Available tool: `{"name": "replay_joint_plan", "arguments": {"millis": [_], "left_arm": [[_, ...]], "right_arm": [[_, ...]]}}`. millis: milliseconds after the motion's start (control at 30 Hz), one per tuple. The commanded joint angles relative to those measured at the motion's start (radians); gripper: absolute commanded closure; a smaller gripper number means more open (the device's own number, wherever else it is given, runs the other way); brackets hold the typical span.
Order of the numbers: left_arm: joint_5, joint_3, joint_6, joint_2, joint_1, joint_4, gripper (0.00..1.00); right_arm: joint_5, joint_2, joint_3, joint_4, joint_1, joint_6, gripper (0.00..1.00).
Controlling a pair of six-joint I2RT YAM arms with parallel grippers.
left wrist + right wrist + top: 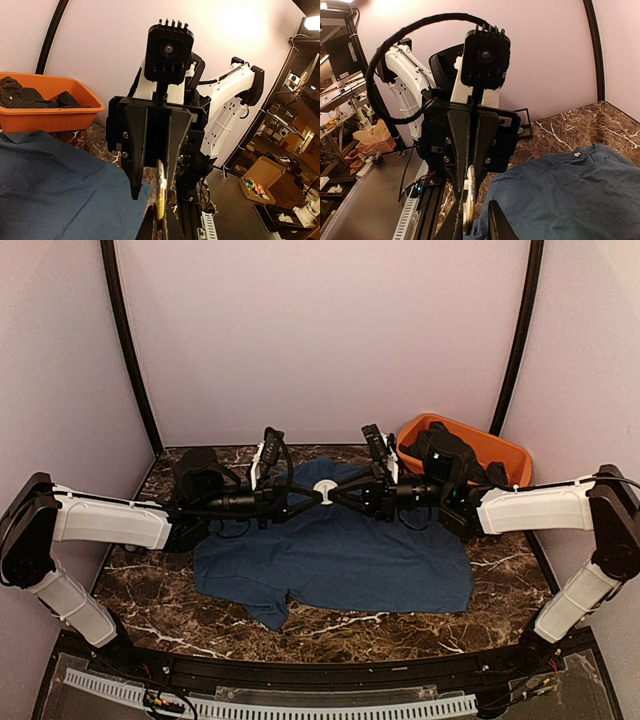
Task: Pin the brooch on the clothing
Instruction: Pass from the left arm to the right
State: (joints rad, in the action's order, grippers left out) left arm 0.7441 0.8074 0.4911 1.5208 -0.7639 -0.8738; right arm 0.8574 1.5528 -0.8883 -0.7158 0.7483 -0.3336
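**Holding brooch mid-air, both tools nose to nose**

Both arms reach in from the sides and meet over the bench (150,585), above the middle of its far half.

Left tool (308,497): clamped tight on the brooch (325,488), a small white round disc. In the left wrist view the disc stands edge-on, rising from between that tool's own fingertips.

Right tool (344,491): narrow, coming at the same disc from the opposite side. Its fingers (134,150) sit either side of the disc. One looks right against it, the other shows a sliver of gap. Can't tell whether it's actually gripping.

The brooch is held above the T-shirt (350,560), over the shirt's far part. Neither wrist view shows it touching the fabric.

T-shirt: dark navy, spread mostly flat across the centre of the bench. The collar points toward the left side and has a small white label inside. One sleeve trails toward the near-left, with light wrinkles across the body.

Orange tub (50,117): far right corner of the bench, just beside the shirt's far-right edge. A dark striped garment (25,95) is bunched inside it. In the top view the right arm crosses in front of the tub.
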Motion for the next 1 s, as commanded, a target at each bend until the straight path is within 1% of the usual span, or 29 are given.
{"name": "replay_joint_plan", "arguments": {"millis": [0,33,167,433,467,533,567,667,733,767,800,833,867,900,933,967], "left_arm": [[0.019,-0.005,-0.002,-0.008,-0.005,-0.027,0.99],[0.020,-0.005,-0.002,-0.008,-0.005,-0.027,0.99],[0.023,-0.004,-0.003,-0.007,-0.005,-0.027,0.99],[0.026,-0.005,-0.002,-0.006,-0.005,-0.033,0.99],[0.025,-0.005,-0.003,-0.006,-0.005,-0.032,0.99],[0.025,-0.005,-0.003,-0.007,-0.004,-0.033,0.99],[0.024,-0.006,-0.003,-0.007,-0.004,-0.034,0.99],[0.024,-0.006,-0.004,-0.007,-0.004,-0.035,0.98],[0.025,-0.003,-0.006,-0.011,-0.004,-0.020,0.86],[0.024,0.002,-0.018,-0.016,-0.004,-0.004,0.75],[0.024,0.016,-0.030,-0.032,-0.005,0.052,0.70],[0.021,0.037,-0.071,-0.060,-0.005,0.132,0.62],[0.017,0.052,-0.096,-0.079,-0.005,0.189,0.58],[0.007,0.088,-0.163,-0.113,-0.005,0.319,0.51],[0.000,0.112,-0.203,-0.129,-0.005,0.389,0.46],[-0.007,0.164,-0.280,-0.155,-0.005,0.535,0.44]], "right_arm": [[0.009,-0.021,-0.003,-0.012,-0.002,-0.006,0.82],[0.008,-0.024,0.002,-0.019,-0.005,-0.010,0.80],[0.012,-0.032,0.003,-0.017,-0.012,-0.014,0.80],[0.025,-0.031,0.001,-0.007,-0.017,-0.010,0.83],[0.027,-0.030,0.003,-0.008,-0.017,-0.008,0.85],[0.035,-0.028,0.001,-0.005,-0.017,-0.006,0.96],[0.041,-0.026,-0.001,-0.002,-0.017,-0.002,1.00],[0.044,-0.027,-0.006,0.013,-0.018,0.006,1.00],[0.047,-0.034,-0.017,0.057,-0.019,0.017,1.00],[0.049,-0.044,-0.031,0.108,-0.020,0.030,1.00],[0.046,-0.053,-0.054,0.191,-0.021,0.054,1.00],[0.037,-0.063,-0.087,0.292,-0.021,0.088,1.00],[0.033,-0.072,-0.119,0.399,-0.021,0.130,1.00],[0.024,-0.081,-0.158,0.518,-0.021,0.176,1.00],[0.008,-0.087,-0.196,0.628,-0.020,0.222,1.00],[-0.012,-0.089,-0.250,0.756,-0.020,0.286,1.00]]}}
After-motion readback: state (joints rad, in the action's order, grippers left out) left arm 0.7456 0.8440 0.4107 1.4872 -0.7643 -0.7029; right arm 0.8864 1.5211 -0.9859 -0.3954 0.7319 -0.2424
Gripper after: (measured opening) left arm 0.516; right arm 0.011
